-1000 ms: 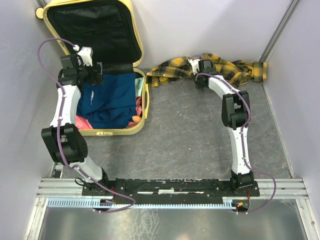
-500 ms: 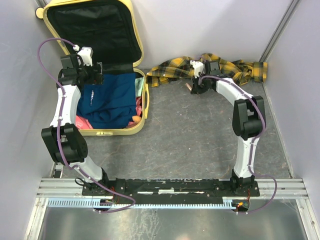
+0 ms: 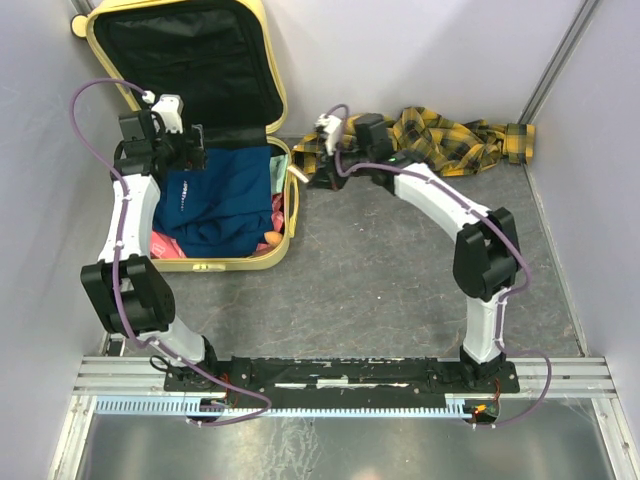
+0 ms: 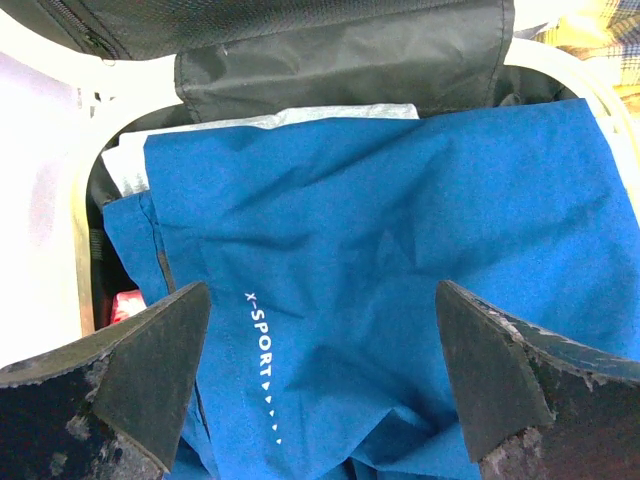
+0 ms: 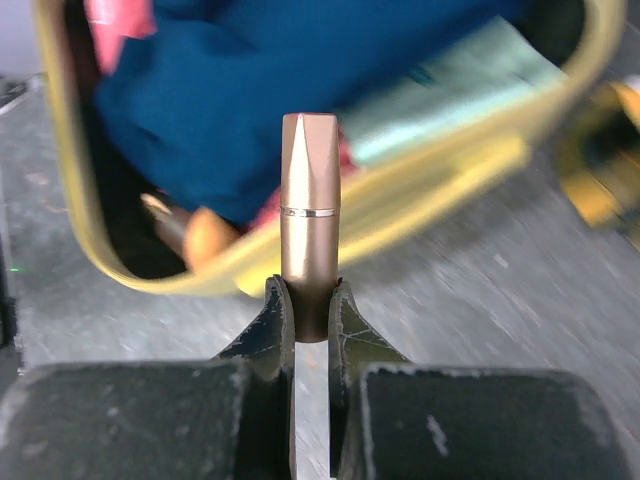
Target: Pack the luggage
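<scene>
The luggage (image 3: 230,262) lies open at the far left of the bench (image 3: 380,290); its lid (image 3: 185,55) stands upright against the back wall, black lining facing forward; the base is filled with a blue garment (image 4: 400,240) printed "X-SPORT", a white folded item (image 4: 330,113) under its far edge, and pink fabric (image 3: 163,244) at the near left corner.

The left fingers (image 4: 150,350) hang above the blue garment, spread wide apart with nothing between them.

The right arm (image 3: 440,205) reaches across the bench toward the right-hand wall of the luggage; the right fingers (image 5: 278,325) are closed on the base of a copper-coloured tube (image 5: 309,190) with a slanted tip; the tube points at the rim of the luggage, outside the base; the wrist view beyond the tube is blurred.

A yellow-and-black plaid cloth (image 3: 450,135) lies crumpled on the bench along the back wall, to the right of the luggage and apart from it.
</scene>
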`<action>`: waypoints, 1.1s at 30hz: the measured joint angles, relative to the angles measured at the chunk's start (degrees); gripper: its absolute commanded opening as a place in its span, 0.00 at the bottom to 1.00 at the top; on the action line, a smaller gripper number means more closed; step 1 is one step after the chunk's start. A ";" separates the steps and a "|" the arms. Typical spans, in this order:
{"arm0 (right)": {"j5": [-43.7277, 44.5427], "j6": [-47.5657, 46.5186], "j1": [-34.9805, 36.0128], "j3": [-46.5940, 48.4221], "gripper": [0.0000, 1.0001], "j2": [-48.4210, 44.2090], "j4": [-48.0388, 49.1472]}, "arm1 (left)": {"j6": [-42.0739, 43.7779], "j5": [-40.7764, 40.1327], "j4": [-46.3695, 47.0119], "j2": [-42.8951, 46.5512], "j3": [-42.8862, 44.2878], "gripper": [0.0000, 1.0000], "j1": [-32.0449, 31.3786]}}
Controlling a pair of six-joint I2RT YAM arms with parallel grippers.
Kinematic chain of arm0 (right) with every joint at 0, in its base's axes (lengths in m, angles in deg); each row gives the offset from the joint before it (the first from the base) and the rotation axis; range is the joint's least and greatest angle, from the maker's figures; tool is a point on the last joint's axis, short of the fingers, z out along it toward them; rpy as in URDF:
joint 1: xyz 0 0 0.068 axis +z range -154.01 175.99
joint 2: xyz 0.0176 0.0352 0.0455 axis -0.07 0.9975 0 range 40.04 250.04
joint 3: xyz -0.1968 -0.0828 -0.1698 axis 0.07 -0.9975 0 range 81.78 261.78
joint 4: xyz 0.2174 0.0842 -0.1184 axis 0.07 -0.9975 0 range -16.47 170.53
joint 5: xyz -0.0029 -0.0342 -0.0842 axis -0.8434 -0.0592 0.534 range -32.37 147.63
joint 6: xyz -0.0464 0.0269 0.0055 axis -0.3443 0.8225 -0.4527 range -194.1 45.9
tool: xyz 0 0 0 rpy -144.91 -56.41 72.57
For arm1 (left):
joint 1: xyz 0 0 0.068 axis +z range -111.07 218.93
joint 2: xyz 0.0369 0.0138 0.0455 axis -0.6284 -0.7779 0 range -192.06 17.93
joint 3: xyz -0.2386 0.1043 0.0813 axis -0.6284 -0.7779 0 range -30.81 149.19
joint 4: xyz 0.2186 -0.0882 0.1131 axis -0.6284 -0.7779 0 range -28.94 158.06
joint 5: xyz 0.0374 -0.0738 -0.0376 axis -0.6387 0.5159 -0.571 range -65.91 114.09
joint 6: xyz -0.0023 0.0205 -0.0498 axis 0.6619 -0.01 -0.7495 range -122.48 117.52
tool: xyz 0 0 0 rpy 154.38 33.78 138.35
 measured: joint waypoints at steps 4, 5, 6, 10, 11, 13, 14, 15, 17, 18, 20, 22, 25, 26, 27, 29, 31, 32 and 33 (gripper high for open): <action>-0.90 1.20 7.96 2.80 0.03 1.27 2.73 | 0.00 0.00 -0.02 1.95 -1.07 0.99 0.00; -1.44 1.31 9.42 3.30 0.04 1.62 3.10 | 0.00 -0.02 -0.04 2.38 -1.29 0.99 0.00; -2.12 1.31 10.60 3.87 0.05 2.10 3.50 | 0.00 -0.02 0.02 2.75 -1.46 0.99 0.00; -4.74 -0.44 13.92 6.19 0.07 4.76 3.76 | 0.04 0.37 0.04 3.72 -2.40 0.99 0.00; -5.01 -1.62 14.78 6.75 0.07 5.62 3.30 | 0.04 0.87 0.04 3.91 -2.71 0.99 0.00; -5.01 -3.98 16.26 8.46 0.08 7.98 2.27 | 0.04 1.29 -0.07 4.26 -3.19 0.99 0.00; -4.81 -4.92 16.79 9.35 0.13 9.38 1.95 | 0.04 1.40 -0.04 4.35 -3.34 0.99 0.00; -4.55 -5.57 17.20 10.08 0.20 10.58 1.68 | 0.07 1.42 -0.07 4.39 -3.41 0.99 0.00; -3.63 -6.62 18.08 11.15 0.34 12.98 0.76 | 0.13 1.42 -0.11 4.42 -3.45 0.99 0.00; -3.21 -6.95 18.40 11.34 0.40 13.88 0.46 | 0.17 1.40 -0.13 4.42 -3.45 0.99 0.00; -2.19 -7.52 18.88 11.34 0.52 15.19 -0.81 | 0.28 1.40 -0.26 4.42 -3.45 0.99 0.00; -1.77 -7.54 18.93 11.34 0.63 15.54 -1.81 | 0.61 1.38 -0.63 4.42 -3.45 0.99 0.00; -1.25 -6.58 18.67 11.72 0.67 15.47 -1.99 | 1.05 1.38 -2.14 4.28 -3.21 0.99 0.00; -1.16 -6.16 18.53 11.82 0.67 15.39 -1.90 | 1.16 1.40 -2.71 4.07 -2.82 0.99 0.00; -1.20 -5.14 18.34 11.82 0.67 15.26 -1.75 | 1.38 1.46 -3.15 3.69 -2.25 0.99 0.00; -1.29 -2.71 17.73 11.82 0.67 14.93 -0.90 | 2.05 1.90 -4.37 2.58 -0.28 0.99 0.00; -1.46 0.11 16.76 11.82 0.67 14.56 0.44 | 2.43 2.91 -5.51 0.79 3.02 0.99 0.00; -1.51 1.33 16.13 11.82 0.67 14.34 1.05 | 2.43 3.32 -5.60 -0.02 4.63 0.99 0.00; -1.53 2.49 15.45 11.82 0.67 14.08 1.77 | 2.43 4.00 -5.11 -0.52 5.95 0.99 0.00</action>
